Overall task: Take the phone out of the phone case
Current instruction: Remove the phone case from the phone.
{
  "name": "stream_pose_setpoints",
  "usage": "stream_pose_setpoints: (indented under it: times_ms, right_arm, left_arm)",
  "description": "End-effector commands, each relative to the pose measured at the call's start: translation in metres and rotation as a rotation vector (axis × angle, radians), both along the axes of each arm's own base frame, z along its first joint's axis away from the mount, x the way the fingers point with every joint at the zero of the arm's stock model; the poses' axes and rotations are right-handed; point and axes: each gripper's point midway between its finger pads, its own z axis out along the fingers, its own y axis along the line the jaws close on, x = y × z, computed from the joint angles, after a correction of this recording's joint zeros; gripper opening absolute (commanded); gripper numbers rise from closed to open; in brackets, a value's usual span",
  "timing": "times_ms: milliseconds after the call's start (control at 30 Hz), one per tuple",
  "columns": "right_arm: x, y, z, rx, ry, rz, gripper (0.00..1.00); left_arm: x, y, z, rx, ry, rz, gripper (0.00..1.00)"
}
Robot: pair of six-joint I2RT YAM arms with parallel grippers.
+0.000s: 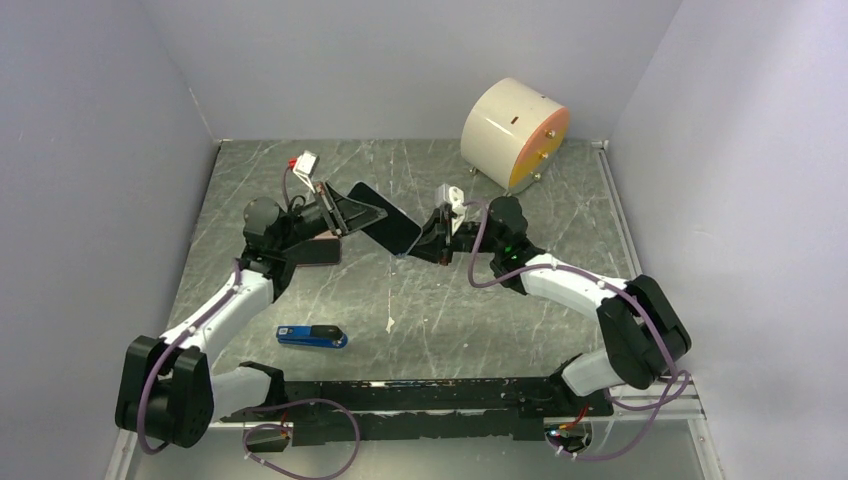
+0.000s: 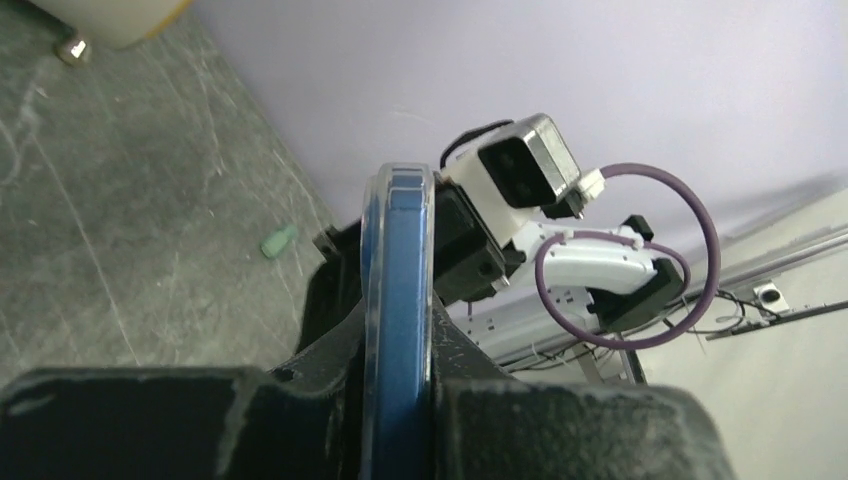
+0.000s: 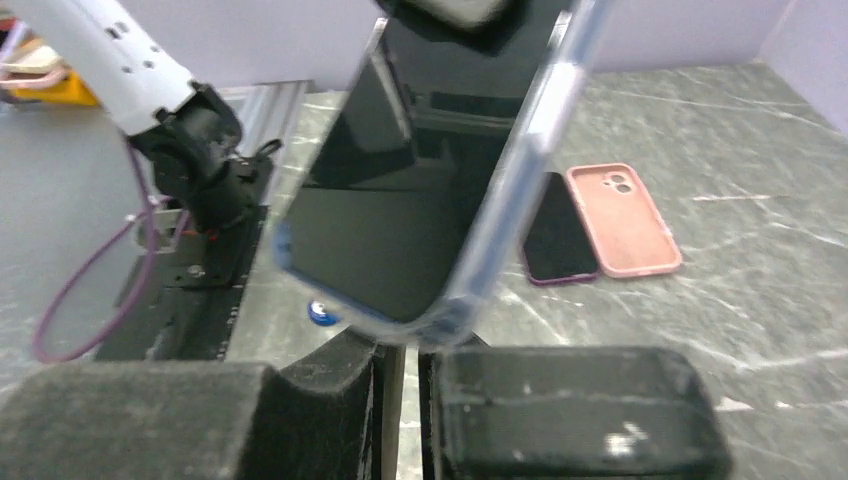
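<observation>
Aloft: phone [image 1: 385, 218] inside clear phone case [image 3: 520, 170]. left gripper [image 1: 345, 212] clenched on its 10 o'clock end, right gripper [image 1: 425, 243] shut beside 4 o'clock end.

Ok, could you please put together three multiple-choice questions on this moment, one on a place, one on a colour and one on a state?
1. Where does the pink case lie?
A. on a shelf
B. on the table, beside a dark phone
C. inside a drawer

2. What colour is the small tool lying near the arms' bases?
A. blue
B. red
C. yellow

3. How is the cased phone supported?
A. lying flat on the table
B. propped on a stand
C. clamped off the table by the left gripper alone

Answers:
1 B: the right wrist view shows the two side by side.
2 A: the top view shows its blue body.
3 C: the left wrist view shows its own fingers closed on the case's edge.
</observation>
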Motion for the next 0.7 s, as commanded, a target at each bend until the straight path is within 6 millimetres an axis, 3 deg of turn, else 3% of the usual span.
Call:
stream_pose_setpoints:
  times_ms: [0,133,367,533,667]
  right_arm:
    - [0.027,0.004,0.028,0.026,-0.186,-0.104,0.0]
    - [0.022,0.0,0.019,0.006,-0.166,-0.102,0.02]
    - [0.004,-0.015,0.002,-0.076,-0.146,-0.097,0.34]
    - [-0.011,-0.018,0.004,-0.082,-0.134,-0.05,0.45]
    - [-0.017,-0.016,0.011,-0.086,-0.144,-0.018,0.48]
  left_arm:
    - [-0.029,-0.012,0.021,-0.007,0.0,-0.157,0.03]
    - [-0.031,-0.011,0.019,0.074,-0.016,-0.166,0.02]
    - [-0.025,0.002,0.021,0.338,-0.132,-0.126,0.02]
    - [-0.031,0.007,0.02,0.459,-0.206,-0.187,0.02]
    - [-0.039,0.009,0.018,0.517,-0.254,-0.266,0.03]
